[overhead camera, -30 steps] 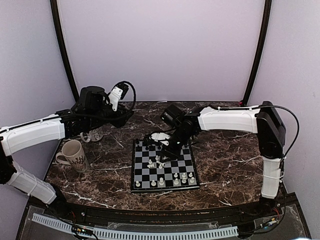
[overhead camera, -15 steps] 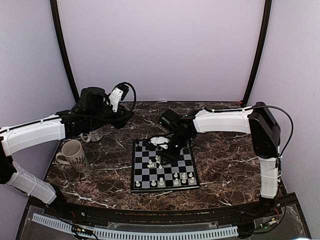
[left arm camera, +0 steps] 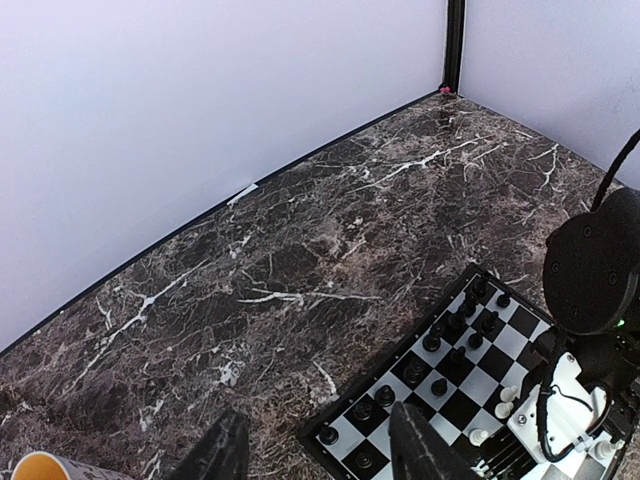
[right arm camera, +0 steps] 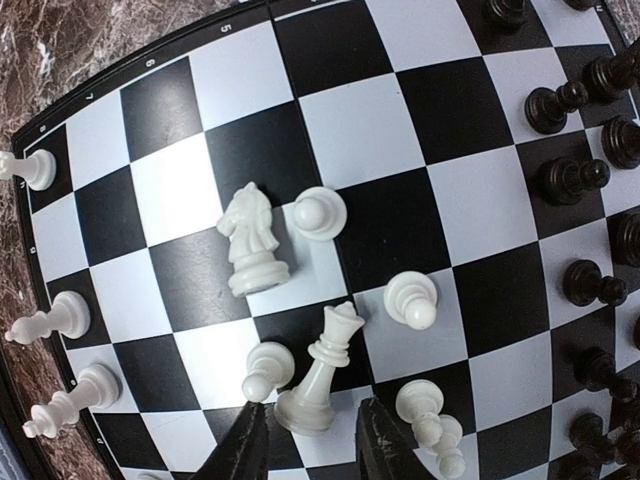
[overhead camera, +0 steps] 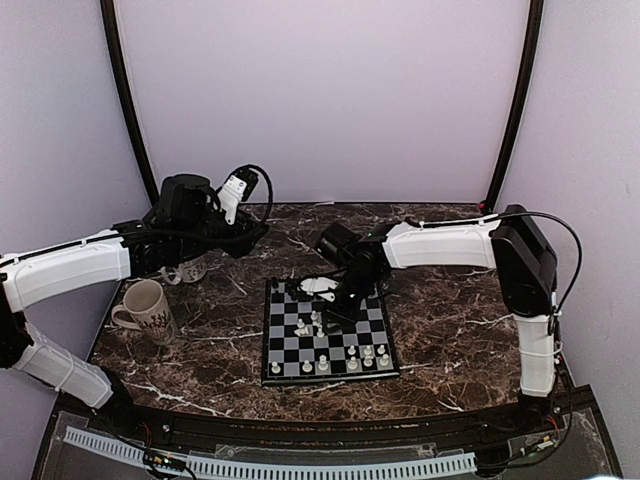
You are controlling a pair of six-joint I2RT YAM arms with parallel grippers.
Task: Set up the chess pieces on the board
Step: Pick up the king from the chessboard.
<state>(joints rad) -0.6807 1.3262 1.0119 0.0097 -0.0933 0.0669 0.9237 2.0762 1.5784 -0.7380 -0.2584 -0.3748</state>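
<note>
1. Board (overhead camera: pixel 285 345): middle of table (overhead camera: pixel 200 370); black men (left arm camera: pixel 432 343) along its far edge.
2. Left gripper (left arm camera: pixel 320 455): I found its jaws half apart, empty, off the board's far-left corner.
3. Right gripper (right arm camera: pixel 308 440): part-open astride leaning white queen (right arm camera: pixel 318 375), mid-board, not pinching.
4. Risk: closing askew could skittle the crowding pawn (right arm camera: pixel 268 366).

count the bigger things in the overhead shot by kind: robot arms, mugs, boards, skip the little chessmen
robot arms: 2 (left arm, right arm)
mugs: 2 (near mug; far mug, partly hidden by the left arm)
board: 1
total: 5
</note>
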